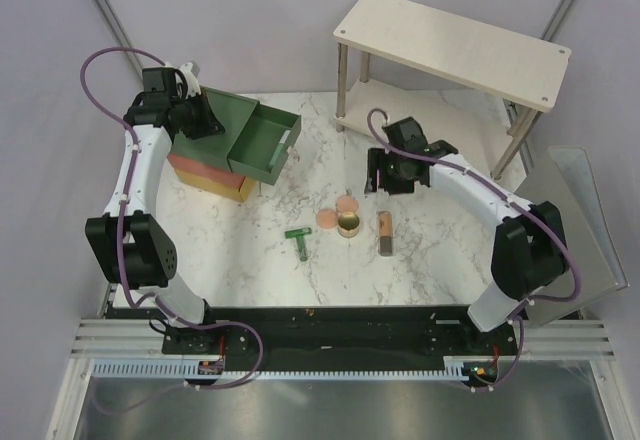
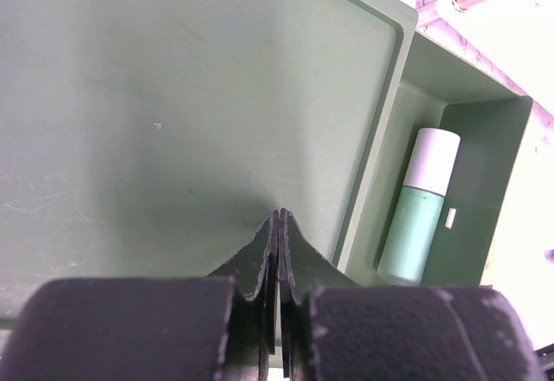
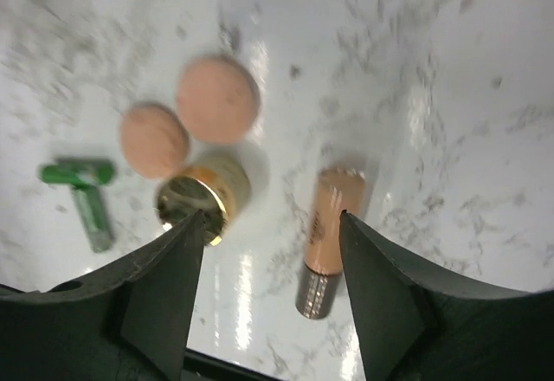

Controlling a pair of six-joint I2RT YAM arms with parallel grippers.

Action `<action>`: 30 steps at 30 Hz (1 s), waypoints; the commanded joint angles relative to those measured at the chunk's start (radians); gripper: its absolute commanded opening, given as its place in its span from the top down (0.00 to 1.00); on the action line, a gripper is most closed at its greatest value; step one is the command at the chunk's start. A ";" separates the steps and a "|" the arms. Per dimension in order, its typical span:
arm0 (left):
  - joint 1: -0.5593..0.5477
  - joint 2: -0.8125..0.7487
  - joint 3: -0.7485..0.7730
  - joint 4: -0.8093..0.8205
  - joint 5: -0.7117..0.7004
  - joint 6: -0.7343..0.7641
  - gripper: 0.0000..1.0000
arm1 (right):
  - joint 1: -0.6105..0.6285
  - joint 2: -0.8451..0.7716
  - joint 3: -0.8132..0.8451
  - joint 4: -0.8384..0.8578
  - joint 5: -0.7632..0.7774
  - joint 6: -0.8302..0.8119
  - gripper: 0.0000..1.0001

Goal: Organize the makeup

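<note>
On the marble table lie two pink discs point(image 1: 348, 203) point(image 3: 217, 98), a round gold pot point(image 1: 349, 226) point(image 3: 201, 197), an orange-brown tube point(image 1: 385, 232) point(image 3: 329, 234) and a dark green T-shaped tool point(image 1: 299, 241) point(image 3: 86, 195). My right gripper point(image 1: 385, 175) point(image 3: 272, 218) hangs open above them and holds nothing; in its wrist view the pot and the tube sit by its two fingertips. A mint-green case point(image 2: 421, 208) with a white cap lies in the open green drawer point(image 1: 262, 140). My left gripper point(image 1: 200, 115) point(image 2: 278, 215) is shut and empty over the green box top.
The drawer box point(image 1: 205, 175) stands at the back left, with orange and yellow drawers under the green one. A pale wooden shelf point(image 1: 450, 40) on metal legs stands at the back right. A grey panel point(image 1: 590, 220) lies past the table's right edge.
</note>
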 commanded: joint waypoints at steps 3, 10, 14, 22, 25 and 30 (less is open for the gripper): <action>-0.004 0.064 -0.064 -0.144 -0.051 0.046 0.97 | 0.014 0.057 -0.152 -0.055 -0.009 -0.012 0.30; -0.003 0.054 -0.083 -0.144 -0.056 0.051 0.97 | 0.014 0.117 -0.206 -0.037 0.028 -0.033 0.31; -0.003 0.047 -0.097 -0.144 -0.066 0.060 0.97 | 0.017 0.174 -0.238 -0.007 0.004 -0.041 0.38; -0.003 0.038 -0.107 -0.144 -0.075 0.066 0.96 | 0.018 0.182 -0.257 0.022 -0.004 -0.035 1.00; -0.003 0.040 -0.103 -0.146 -0.076 0.067 0.96 | 0.018 0.153 -0.220 -0.001 0.002 -0.038 1.00; -0.003 0.040 -0.101 -0.147 -0.075 0.067 0.96 | 0.018 0.111 -0.073 -0.073 -0.010 -0.051 1.00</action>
